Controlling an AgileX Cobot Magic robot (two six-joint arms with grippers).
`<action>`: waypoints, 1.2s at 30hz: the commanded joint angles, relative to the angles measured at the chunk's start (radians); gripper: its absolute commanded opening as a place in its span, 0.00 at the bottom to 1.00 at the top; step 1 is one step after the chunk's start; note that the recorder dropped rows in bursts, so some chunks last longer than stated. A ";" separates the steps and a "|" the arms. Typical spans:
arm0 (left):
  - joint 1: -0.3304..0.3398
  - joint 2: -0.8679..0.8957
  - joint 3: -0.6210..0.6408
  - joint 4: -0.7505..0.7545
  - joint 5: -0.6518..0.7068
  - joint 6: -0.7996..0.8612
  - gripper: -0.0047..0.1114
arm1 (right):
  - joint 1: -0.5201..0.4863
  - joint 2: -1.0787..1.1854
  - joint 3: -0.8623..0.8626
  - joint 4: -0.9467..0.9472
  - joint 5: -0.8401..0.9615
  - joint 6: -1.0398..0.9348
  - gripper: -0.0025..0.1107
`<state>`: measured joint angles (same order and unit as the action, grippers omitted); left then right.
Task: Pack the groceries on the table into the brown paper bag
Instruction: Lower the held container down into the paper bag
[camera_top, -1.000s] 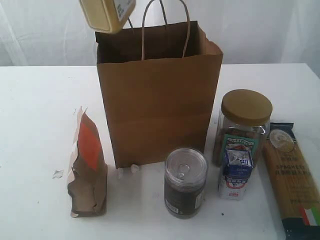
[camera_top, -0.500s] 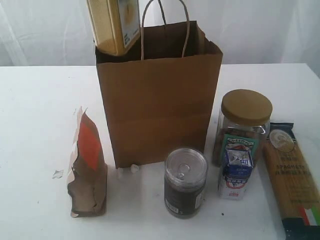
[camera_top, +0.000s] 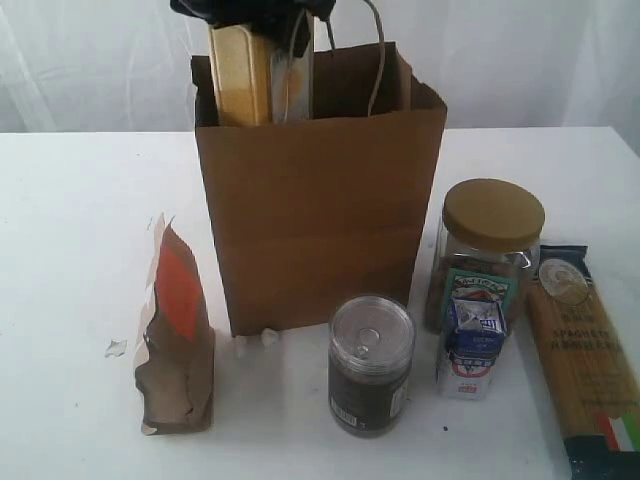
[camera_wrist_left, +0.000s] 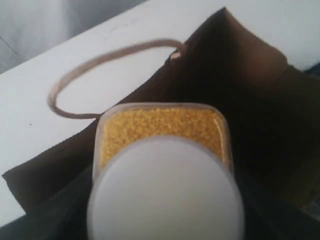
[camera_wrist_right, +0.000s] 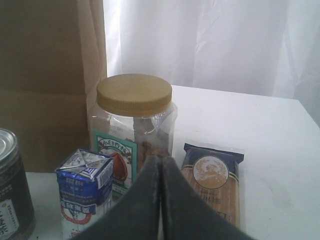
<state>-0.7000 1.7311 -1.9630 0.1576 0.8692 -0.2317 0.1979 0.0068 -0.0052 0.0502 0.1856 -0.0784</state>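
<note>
The brown paper bag (camera_top: 320, 200) stands upright at the back middle of the table (camera_top: 70, 220). My left gripper (camera_top: 250, 12) is shut on the yellow-grain white-capped bottle (camera_top: 240, 75), whose lower part is inside the bag's left side. In the left wrist view the bottle's white cap (camera_wrist_left: 165, 192) hides the fingers, above the bag's dark inside (camera_wrist_left: 250, 110). On the table are the brown pouch (camera_top: 175, 335), dark jar (camera_top: 370, 365), tan-lidded jar (camera_top: 490, 240), blue-white carton (camera_top: 472, 345) and spaghetti packet (camera_top: 585, 360). My right gripper (camera_wrist_right: 161, 162) is shut and empty, near the carton (camera_wrist_right: 82, 192).
Small white pebble-like bits (camera_top: 255, 342) lie at the bag's foot, and another (camera_top: 116, 348) lies left of the pouch. A white curtain (camera_top: 520, 60) hangs behind the table. The spaghetti packet reaches the table's front right edge.
The left gripper has brought the bottle down from above the bag's left rim into the bag's opening. The other groceries and the right gripper have not moved.
</note>
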 joint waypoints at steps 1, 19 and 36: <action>0.001 -0.008 -0.009 -0.003 0.000 0.035 0.04 | -0.008 -0.007 0.005 0.001 -0.009 0.003 0.02; 0.001 -0.037 0.066 -0.030 -0.039 0.070 0.04 | -0.008 -0.007 0.005 0.001 -0.009 0.003 0.02; 0.001 -0.094 0.066 -0.053 0.013 0.078 0.04 | -0.008 -0.007 0.005 0.001 -0.009 0.003 0.02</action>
<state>-0.7000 1.6395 -1.8878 0.1134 0.9011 -0.1588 0.1979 0.0068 -0.0052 0.0502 0.1856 -0.0784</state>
